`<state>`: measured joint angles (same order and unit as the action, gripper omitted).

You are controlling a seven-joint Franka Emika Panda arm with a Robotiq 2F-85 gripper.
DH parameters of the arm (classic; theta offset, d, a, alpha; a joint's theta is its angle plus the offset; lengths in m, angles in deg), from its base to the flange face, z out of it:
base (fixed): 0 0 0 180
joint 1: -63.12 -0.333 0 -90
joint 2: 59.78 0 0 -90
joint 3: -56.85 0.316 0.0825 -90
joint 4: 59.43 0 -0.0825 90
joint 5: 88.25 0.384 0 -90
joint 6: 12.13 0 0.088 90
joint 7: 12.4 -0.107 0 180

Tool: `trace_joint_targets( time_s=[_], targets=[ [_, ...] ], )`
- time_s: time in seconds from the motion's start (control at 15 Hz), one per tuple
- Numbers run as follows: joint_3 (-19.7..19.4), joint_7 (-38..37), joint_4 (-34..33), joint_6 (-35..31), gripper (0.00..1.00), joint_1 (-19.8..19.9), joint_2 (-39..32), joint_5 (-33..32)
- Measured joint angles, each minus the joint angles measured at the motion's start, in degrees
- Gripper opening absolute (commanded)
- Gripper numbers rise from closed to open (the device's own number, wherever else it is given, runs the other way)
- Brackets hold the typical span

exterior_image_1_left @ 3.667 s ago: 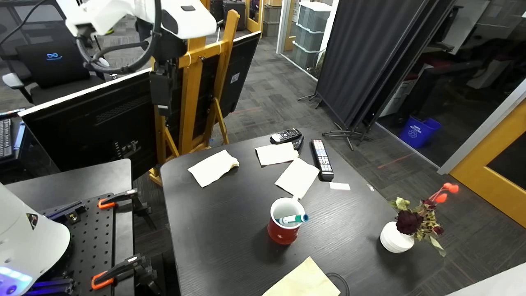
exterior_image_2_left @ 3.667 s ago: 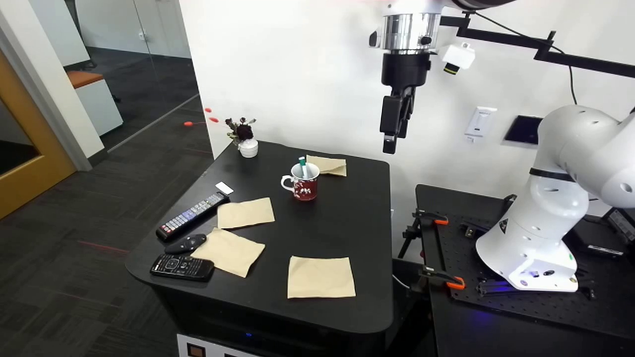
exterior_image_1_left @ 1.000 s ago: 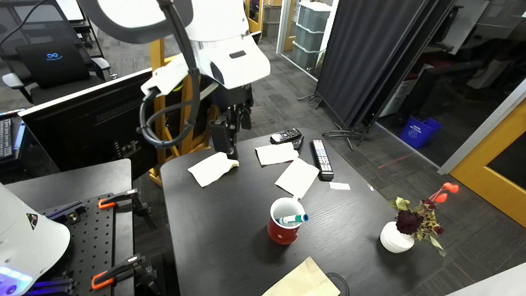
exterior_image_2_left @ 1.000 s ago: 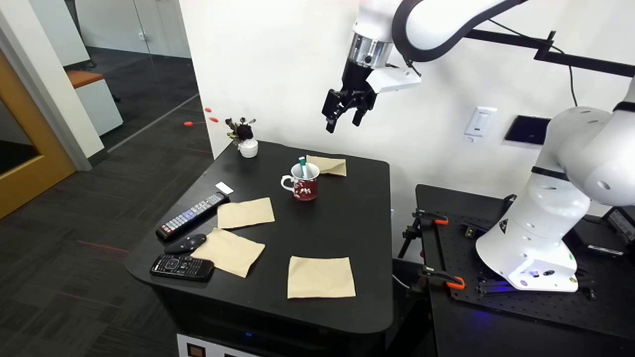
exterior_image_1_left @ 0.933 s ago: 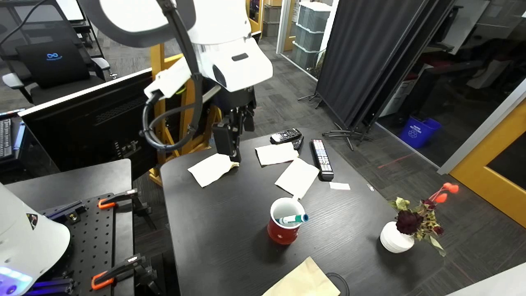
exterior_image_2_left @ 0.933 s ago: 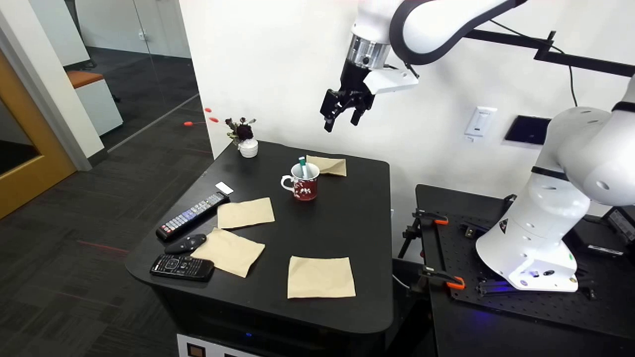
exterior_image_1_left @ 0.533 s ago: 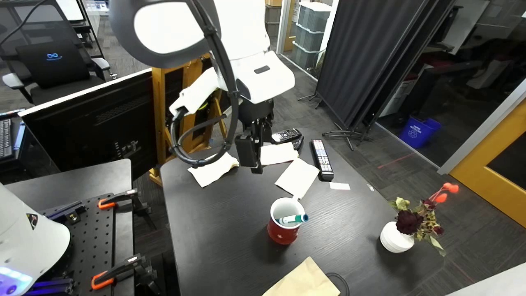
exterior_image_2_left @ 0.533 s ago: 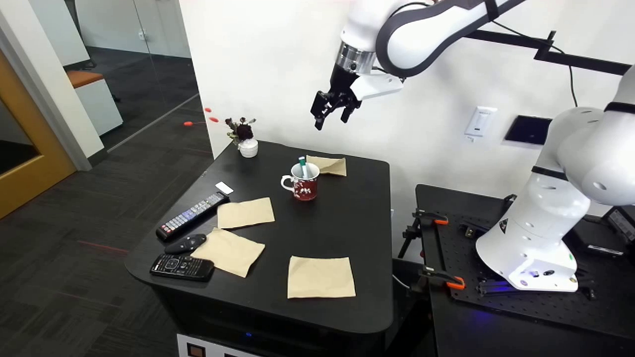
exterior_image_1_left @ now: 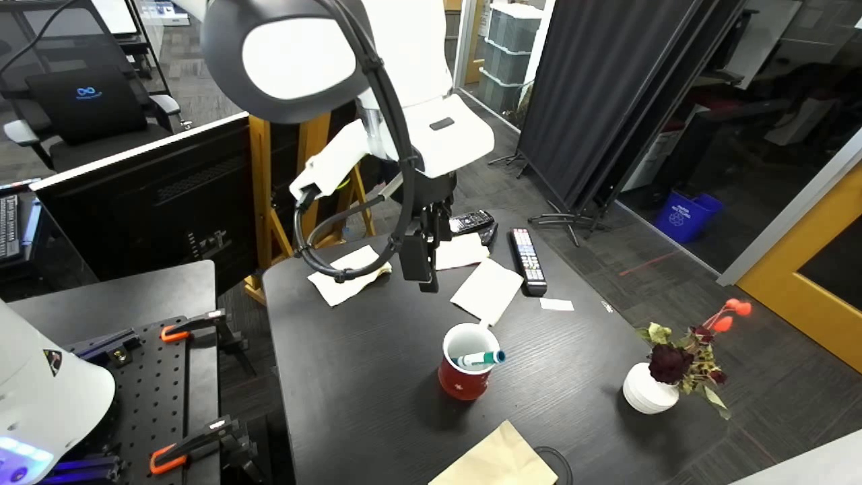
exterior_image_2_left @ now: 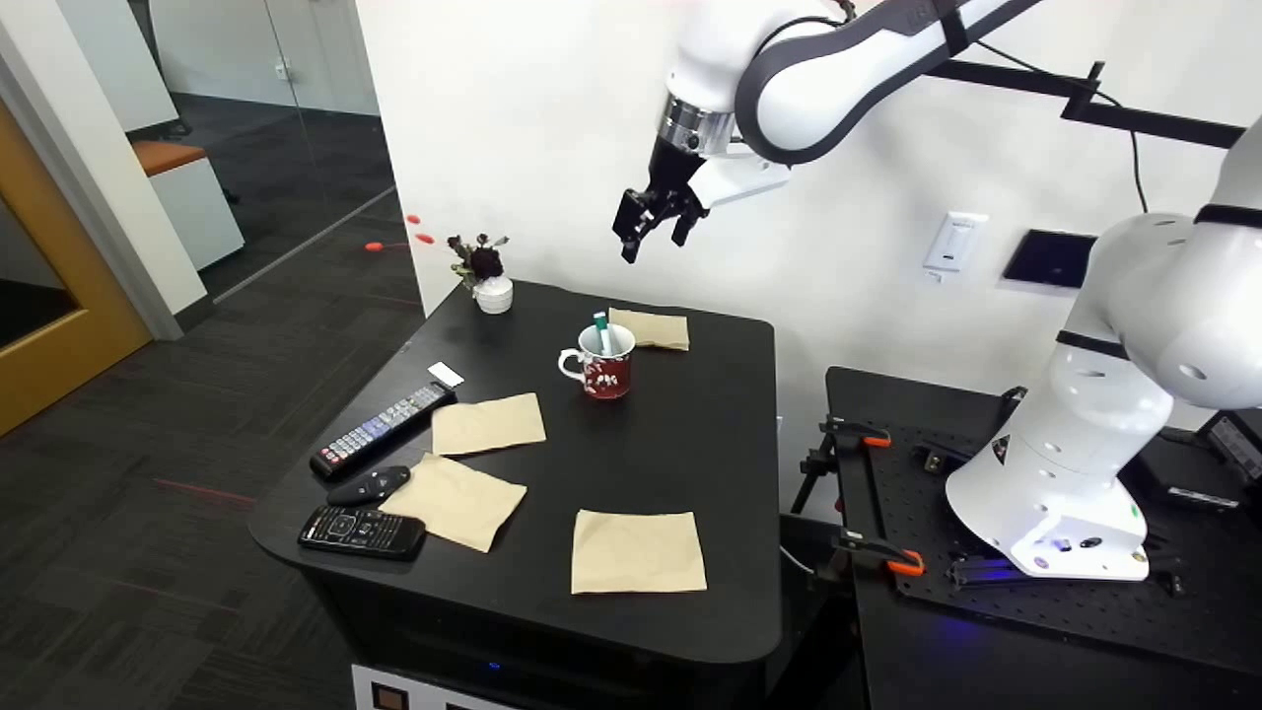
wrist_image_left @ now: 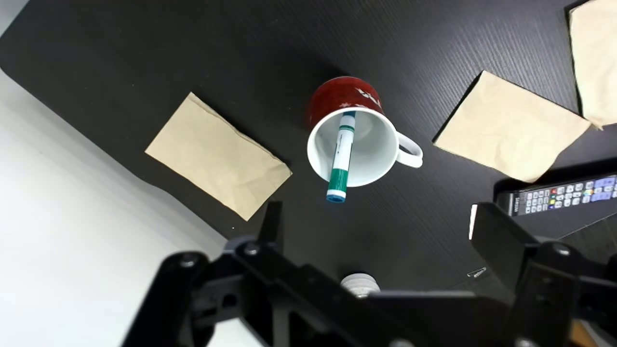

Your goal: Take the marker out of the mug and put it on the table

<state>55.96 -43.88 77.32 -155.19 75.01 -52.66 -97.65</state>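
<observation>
Marker (wrist_image_left: 342, 150): leaned inside the mug (wrist_image_left: 335, 99) — green end jutted past the rim near 7 o'clock, wrist view.
Mug: set upright on the table (wrist_image_left: 193, 48), handle turned toward 3 o'clock there.
End effector (wrist_image_left: 378, 210): fingers spread wide — nothing gripped.

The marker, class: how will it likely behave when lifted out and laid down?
The marker is probably stiff and light, being straight and slim. Looking round, it may roll on the table. Since it leans in the mug, a nudge could make it swing.
</observation>
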Motion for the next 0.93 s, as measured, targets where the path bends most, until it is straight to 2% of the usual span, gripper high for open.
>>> trace_joint_targets(
  time_s=[0.33,0.67,0.93],
  targets=[
    [-0.8,-0.1,-0.6,-1.2,1.00,-0.1,-1.9,0.0],
    [-2.4,-0.5,-2.8,-7.7,1.00,-0.4,-8.6,-0.2],
    [-4.9,-3.9,-5.8,-11.1,1.00,-2.0,-14.6,-1.3]
  ],
)
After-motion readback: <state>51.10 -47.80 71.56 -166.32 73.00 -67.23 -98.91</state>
